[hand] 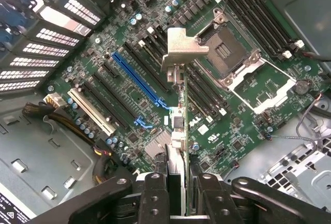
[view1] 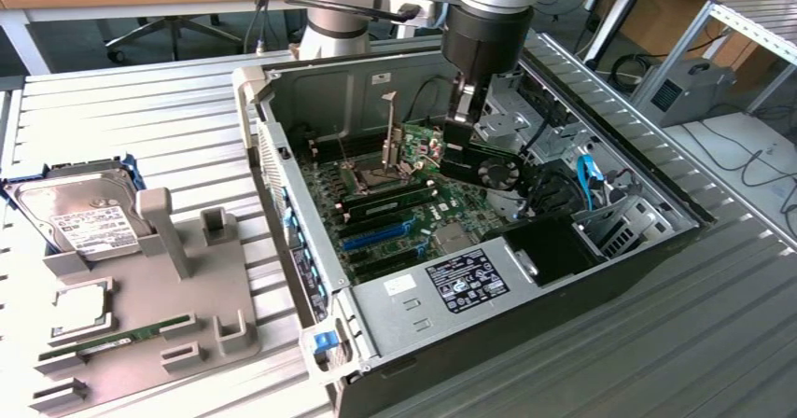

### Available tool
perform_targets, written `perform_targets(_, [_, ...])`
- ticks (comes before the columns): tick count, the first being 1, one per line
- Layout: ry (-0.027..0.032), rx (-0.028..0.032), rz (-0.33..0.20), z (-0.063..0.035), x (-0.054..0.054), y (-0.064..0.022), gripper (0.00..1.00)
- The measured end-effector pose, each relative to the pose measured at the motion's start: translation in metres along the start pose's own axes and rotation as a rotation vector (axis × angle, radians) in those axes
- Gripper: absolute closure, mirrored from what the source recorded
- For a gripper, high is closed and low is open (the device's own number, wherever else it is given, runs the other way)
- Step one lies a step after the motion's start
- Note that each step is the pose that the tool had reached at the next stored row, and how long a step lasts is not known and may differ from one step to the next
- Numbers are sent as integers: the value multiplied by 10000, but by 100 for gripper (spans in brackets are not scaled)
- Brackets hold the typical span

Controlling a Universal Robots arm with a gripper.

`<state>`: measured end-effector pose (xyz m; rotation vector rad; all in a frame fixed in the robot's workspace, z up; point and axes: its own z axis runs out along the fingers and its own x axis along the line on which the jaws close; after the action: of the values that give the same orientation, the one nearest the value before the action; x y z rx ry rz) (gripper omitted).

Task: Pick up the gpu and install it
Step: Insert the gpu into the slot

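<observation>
the gpu, a thin green circuit-board card with a black round fan on one face and a silver metal end bracket, hangs on edge inside the open grey metal computer case, above the green motherboard. its long axis runs roughly level, the bracket end toward the case's rear wall at the exterior view's left, the fan face turned toward the exterior camera. in the wrist view the card is seen edge-on, running straight out from between the two black fingers, with the bent silver bracket at its far end. the black gripper is clenched on the card's upper edge.

on the ribbed table at the exterior view's left, one grey holder tray carries one silver hard drive with a white label and one long green memory stick.
</observation>
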<state>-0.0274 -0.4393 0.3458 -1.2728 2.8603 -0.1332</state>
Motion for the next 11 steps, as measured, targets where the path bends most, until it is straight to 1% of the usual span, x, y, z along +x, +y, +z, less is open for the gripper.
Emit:
perform_targets(2, [-2, 2, -35, 0, 0, 0, 73])
perform_targets(3, [-7, 9, -158, 0, 0, 0, 73])
perform_targets(11, [-14, 19, -317, 0, 0, 0, 73])
